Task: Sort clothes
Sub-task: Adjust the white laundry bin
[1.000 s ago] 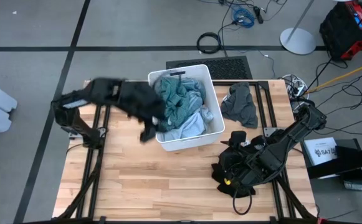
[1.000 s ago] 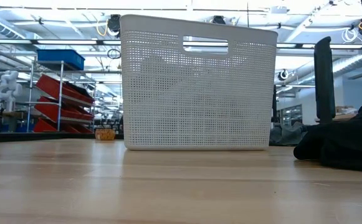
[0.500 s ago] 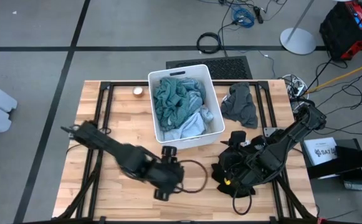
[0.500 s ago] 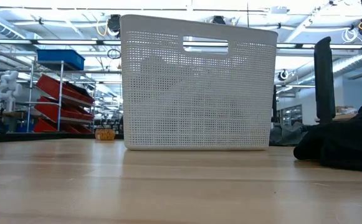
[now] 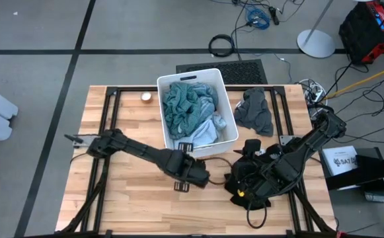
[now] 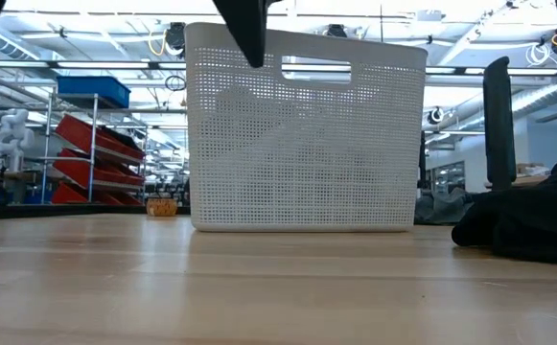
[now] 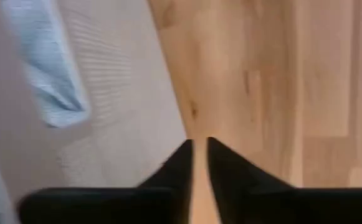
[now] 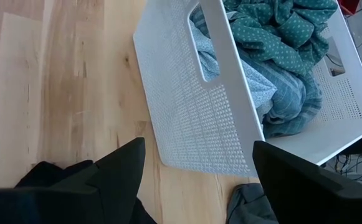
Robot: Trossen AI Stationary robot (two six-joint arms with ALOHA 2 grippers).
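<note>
Nearest the front edge of the wooden worktop (image 5: 132,198), one black garment (image 5: 244,178) lies in a soft crumpled heap, with the right gripper (image 8: 196,163) over it, its fingers (image 8: 121,165) spread wide and holding nothing. Just beside it, the left gripper (image 7: 199,149) hangs over bare plank in front of the bin, its two dark fingers (image 7: 179,163) drawn to a narrow slit; nothing shows between them. Mid-worktop stands one white rectangular plastic bin (image 5: 223,92), perforated walls, slot handle. It holds at least two bunched pieces: a teal green dotted garment (image 5: 185,99) and a light blue garment (image 5: 203,132). Farther right of the bin lies one dark grey garment (image 5: 254,111), rumpled. One small round object (image 5: 146,98) sits at the far side.
</note>
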